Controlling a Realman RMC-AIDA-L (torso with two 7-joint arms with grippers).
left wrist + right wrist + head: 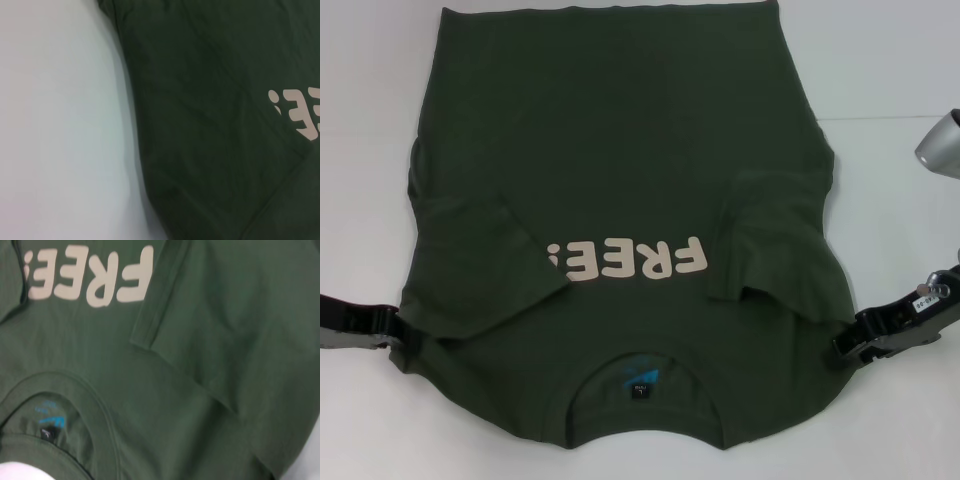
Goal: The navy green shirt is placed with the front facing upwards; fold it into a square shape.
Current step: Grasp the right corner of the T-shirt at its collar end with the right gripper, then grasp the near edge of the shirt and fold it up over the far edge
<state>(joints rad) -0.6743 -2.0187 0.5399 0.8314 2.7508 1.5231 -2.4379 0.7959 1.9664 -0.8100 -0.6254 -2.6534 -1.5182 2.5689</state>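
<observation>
The navy green shirt point(620, 200) lies front-up on the white counter point(365, 120), collar nearest me, both sleeves folded in over the body to square its sides. My left tool point(405, 335) and right tool point(850, 345) sit at its shoulder edges; can't tell if either grips cloth

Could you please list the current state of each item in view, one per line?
Shirt: lying flat on the table, front up, print showing, both sleeves folded inward over the body.
Left gripper: at the shirt's left edge near the shoulder.
Right gripper: at the shirt's right edge near the shoulder.
</observation>
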